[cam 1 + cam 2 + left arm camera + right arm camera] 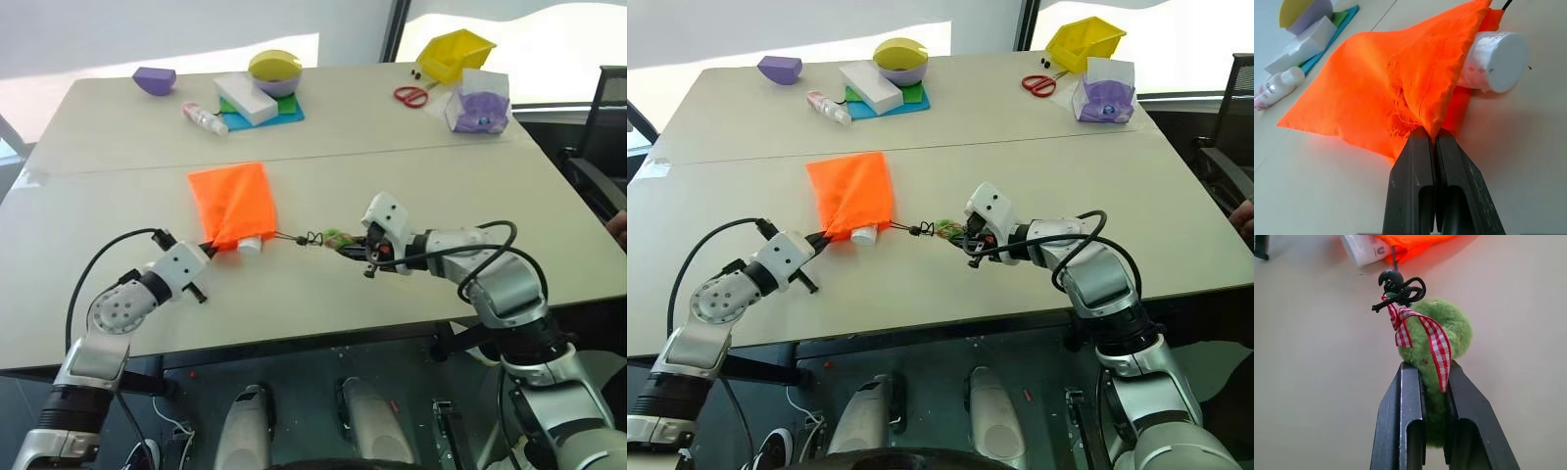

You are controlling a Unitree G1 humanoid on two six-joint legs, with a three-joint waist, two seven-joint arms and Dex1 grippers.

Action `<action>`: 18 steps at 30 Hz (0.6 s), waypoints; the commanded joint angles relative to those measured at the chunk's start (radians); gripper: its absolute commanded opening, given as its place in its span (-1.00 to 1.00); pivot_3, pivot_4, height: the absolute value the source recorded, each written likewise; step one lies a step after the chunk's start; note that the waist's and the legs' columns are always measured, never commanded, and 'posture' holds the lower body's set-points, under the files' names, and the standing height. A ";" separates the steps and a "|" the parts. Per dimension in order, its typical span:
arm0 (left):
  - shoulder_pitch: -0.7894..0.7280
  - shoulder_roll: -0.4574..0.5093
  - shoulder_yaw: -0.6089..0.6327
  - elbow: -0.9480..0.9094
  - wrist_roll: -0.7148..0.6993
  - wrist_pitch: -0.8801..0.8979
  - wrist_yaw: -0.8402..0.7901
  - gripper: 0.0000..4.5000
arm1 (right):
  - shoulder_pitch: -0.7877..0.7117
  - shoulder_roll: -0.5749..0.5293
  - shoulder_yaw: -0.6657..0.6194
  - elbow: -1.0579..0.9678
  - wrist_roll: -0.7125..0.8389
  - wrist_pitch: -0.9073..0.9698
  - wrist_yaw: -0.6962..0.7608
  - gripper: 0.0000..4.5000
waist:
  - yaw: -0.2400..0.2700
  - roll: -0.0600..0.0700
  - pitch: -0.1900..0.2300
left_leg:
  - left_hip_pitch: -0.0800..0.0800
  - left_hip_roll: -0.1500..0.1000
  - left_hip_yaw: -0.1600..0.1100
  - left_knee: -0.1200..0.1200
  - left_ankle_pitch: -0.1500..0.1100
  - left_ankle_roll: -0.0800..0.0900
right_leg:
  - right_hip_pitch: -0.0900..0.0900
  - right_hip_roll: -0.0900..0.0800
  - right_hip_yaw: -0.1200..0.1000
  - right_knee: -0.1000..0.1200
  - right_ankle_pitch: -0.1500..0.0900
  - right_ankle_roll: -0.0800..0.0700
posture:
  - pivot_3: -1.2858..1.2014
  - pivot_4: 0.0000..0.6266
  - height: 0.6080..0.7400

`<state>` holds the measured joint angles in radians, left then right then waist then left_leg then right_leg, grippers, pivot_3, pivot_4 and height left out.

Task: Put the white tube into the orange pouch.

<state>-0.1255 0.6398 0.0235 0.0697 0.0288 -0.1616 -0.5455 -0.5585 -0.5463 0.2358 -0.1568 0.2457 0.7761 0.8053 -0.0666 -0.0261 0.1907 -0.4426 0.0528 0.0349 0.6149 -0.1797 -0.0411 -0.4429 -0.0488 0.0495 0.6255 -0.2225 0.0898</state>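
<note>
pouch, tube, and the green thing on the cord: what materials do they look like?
Orange pouch: thin woven fabric, matte, fraying threads at the pinched edge. White tube: probably plastic, smooth cap with a slight sheen. Green charm: fuzzy plush or felt, tied with a red-and-white checked ribbon.

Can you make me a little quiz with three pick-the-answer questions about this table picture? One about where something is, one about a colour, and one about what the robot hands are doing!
1. Where is the white tube?
A. Poking out of the orange pouch's mouth
B. In the yellow bin
C. Beside the scissors

2. What colour is the fluffy ball on the pouch's cord?
A. Blue
B. Green
C. Purple

3. What is the left gripper doing?
A. Hanging open in the air
B. Holding the scissors
C. Pinching the pouch's edge

Answers:
1 A, the tube's white cap sticks out from under the orange fabric.
2 B, the right wrist view shows it green, with a red checked ribbon, held in the right gripper.
3 C, its black fingers are shut on the orange cloth.
</note>
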 commanded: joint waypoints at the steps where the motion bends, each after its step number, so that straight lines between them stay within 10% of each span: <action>1: 0.003 -0.011 -0.002 -0.032 0.012 0.006 0.009 -1.00 | -0.016 0.001 0.032 0.028 -0.080 -0.102 -0.039 -0.99 | 0.001 0.000 0.000 | 0.000 0.000 0.000 0.000 0.000 0.000 | 0.000 0.000 0.000 0.000 0.000 0.000 | 0.03 -0.52 1.00; 6: 0.002 -0.023 -0.011 -0.047 0.026 0.007 0.015 -1.00 | -0.010 -0.018 0.008 0.047 -0.078 -0.149 -0.008 -0.99 | 0.009 0.000 0.000 | 0.000 0.000 0.001 0.001 0.000 0.000 | 0.000 0.000 0.000 0.000 0.000 0.000 | 0.03 -0.52 1.00; 13: -0.008 -0.033 -0.020 -0.048 0.030 0.008 0.007 -1.00 | -0.003 -0.060 -0.028 0.048 0.000 -0.119 0.113 0.46 | 0.024 0.000 0.000 | 0.000 0.000 0.001 0.001 0.000 0.000 | 0.000 0.000 0.000 0.000 0.000 0.000 | 0.03 -0.52 1.00; 18: -0.013 -0.042 -0.019 -0.060 0.024 0.019 0.001 -1.00 | -0.058 -0.011 -0.123 0.067 0.009 -0.226 0.048 0.46 | 0.023 0.000 0.000 | 0.000 0.000 0.001 0.001 0.000 0.000 | 0.000 0.001 0.000 0.000 0.000 0.000 | 0.03 -0.52 1.00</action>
<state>-0.1321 0.6038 0.0111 0.0404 0.0564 -0.1411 -0.5401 -0.5650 -0.5765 0.1913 -0.0639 0.2241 0.6047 0.8792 -0.0436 -0.0262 0.1907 -0.4426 0.0528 0.0359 0.6161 -0.1797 -0.0410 -0.4425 -0.0483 0.0498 0.6259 -0.2225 0.0902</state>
